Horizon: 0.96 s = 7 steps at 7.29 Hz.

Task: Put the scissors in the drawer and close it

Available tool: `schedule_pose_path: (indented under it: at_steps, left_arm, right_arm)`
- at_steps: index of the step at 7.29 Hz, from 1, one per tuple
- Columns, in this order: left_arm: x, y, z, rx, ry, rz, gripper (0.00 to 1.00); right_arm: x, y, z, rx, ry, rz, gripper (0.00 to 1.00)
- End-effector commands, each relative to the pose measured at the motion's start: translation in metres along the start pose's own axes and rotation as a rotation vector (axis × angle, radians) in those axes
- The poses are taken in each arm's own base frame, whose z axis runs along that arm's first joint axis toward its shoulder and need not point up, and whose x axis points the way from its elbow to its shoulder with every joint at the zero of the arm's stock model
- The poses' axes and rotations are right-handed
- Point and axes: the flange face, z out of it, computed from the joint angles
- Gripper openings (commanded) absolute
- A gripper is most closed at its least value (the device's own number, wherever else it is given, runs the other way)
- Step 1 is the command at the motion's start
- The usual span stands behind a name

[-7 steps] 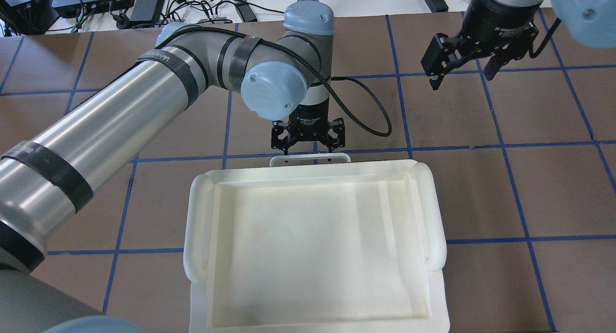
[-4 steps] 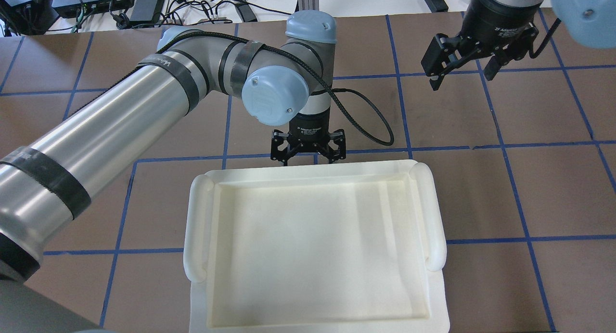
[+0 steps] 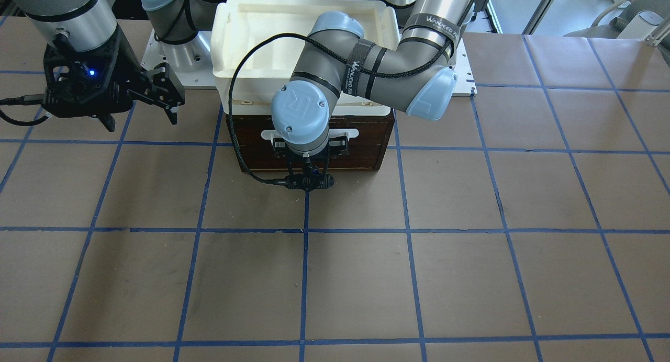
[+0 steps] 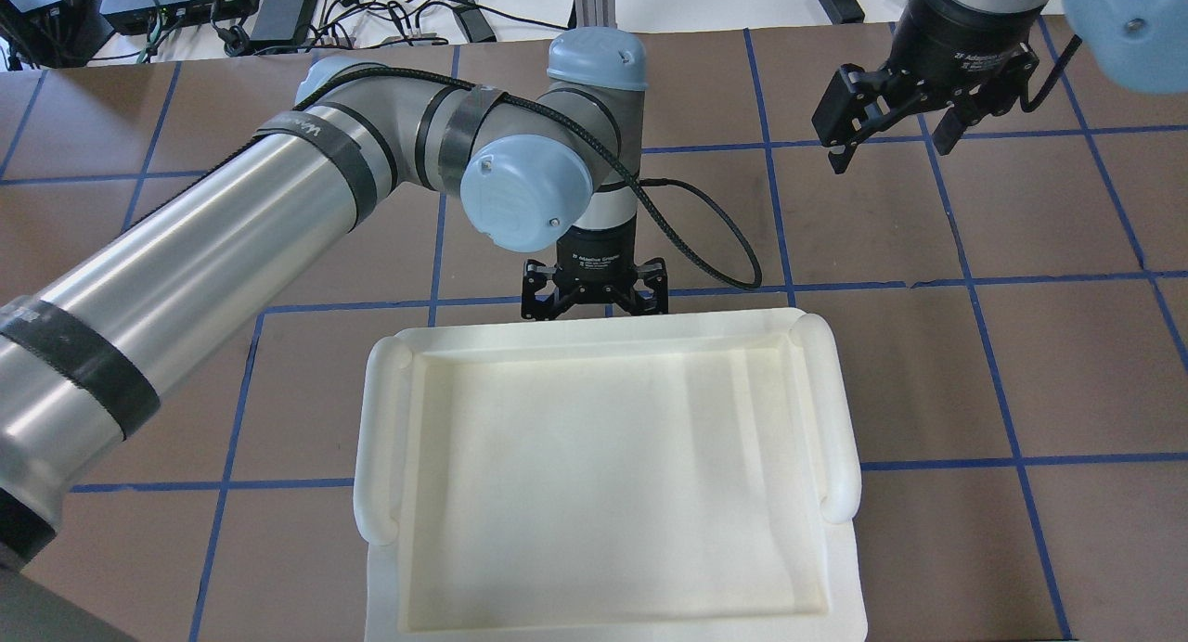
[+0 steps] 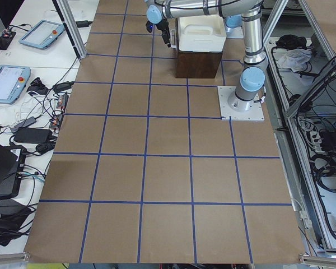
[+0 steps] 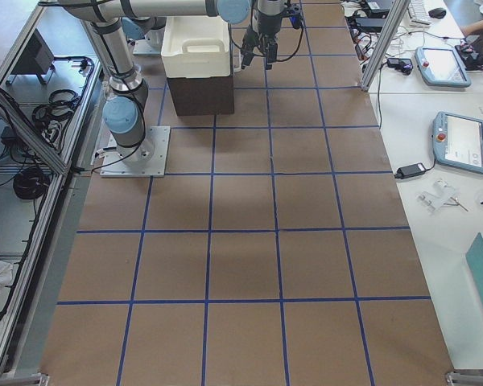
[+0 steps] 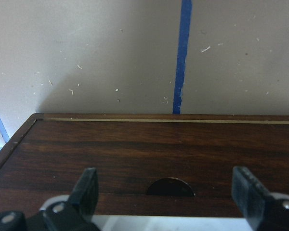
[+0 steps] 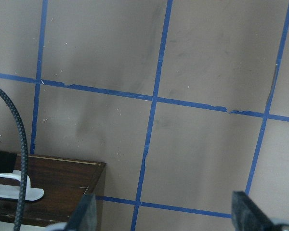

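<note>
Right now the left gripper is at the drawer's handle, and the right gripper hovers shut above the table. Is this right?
Not quite: the right gripper is open, not shut, as the overhead view shows. The left gripper is indeed at the drawer's handle.

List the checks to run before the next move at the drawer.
1. Grey-handled scissors inside the drawer: cannot tell; no view shows them.
2. Shallow wooden drawer with dark brown front shut: ok, it looks pushed fully in.
3. Left gripper open at the white bar handle: ok, fingers spread.
4. Right gripper empty and out of the way: ok, open, off to the side.
5. White plastic tray seated above the drawer: ok.
</note>
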Motion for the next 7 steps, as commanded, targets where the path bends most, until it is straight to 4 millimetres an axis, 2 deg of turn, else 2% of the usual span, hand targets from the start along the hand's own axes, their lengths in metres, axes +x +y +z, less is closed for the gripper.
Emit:
schedule_pose_path:
  at_steps: [1,3,4,6,7]
  left_arm:
    - [-0.005,-0.009,-0.031,0.102,0.035,0.010,1.00]
    - [-0.028,-0.002,-0.105,0.240,0.085,0.055,1.00]
    - [-0.047,0.016,-0.141,0.304,0.106,0.067,1.00]
    - [-0.066,0.062,-0.174,0.380,0.094,0.064,1.00]
    - [-0.078,0.093,-0.181,0.382,0.083,0.056,1.00]
  right_arm:
    - [0.000,0.000,0.001,-0.001,0.000,0.000,1.00]
    - [0.000,-0.001,0.000,0.001,0.000,0.000,1.00]
    - [0.000,-0.001,0.000,0.001,0.000,0.000,1.00]
    - [0.000,-0.001,0.000,0.001,0.000,0.000,1.00]
    - [0.004,-0.001,0.000,0.001,0.001,0.007,1.00]
